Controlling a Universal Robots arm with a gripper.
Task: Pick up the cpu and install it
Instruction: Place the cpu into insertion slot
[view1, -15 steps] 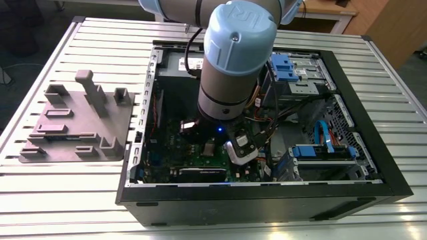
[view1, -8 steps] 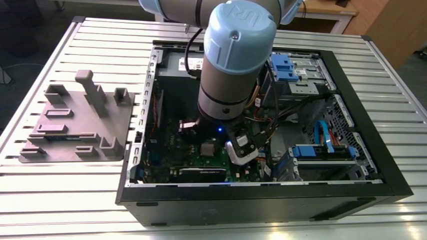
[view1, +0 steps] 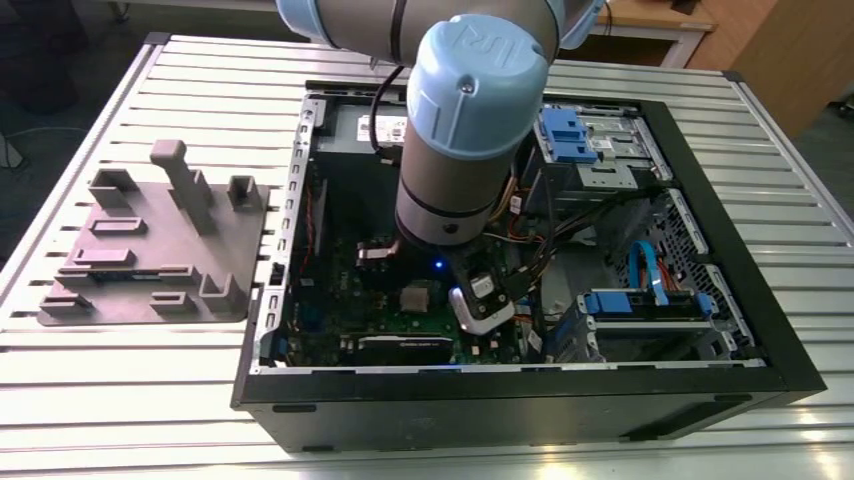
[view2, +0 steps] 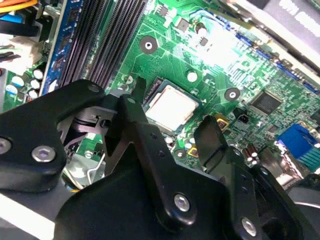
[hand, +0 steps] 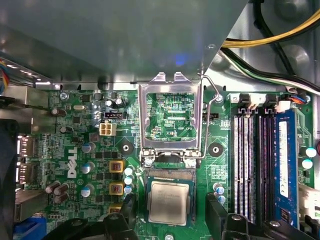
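Silver-grey cpu (hand: 169, 202) lies untouched between parted gripper (hand: 170, 199) jaws.

A table (view1: 120, 400) of pale metal slats, which run from the exterior view's left to its right, carries two things. A grey tray (view1: 147, 260) with upright posts lies flat toward the exterior view's left, about midway between the table's near and far edges. Just beside it, a black case (view1: 507, 408) lies on its side with the open side up, covering the centre and the exterior view's right and taking up most of the table's depth.
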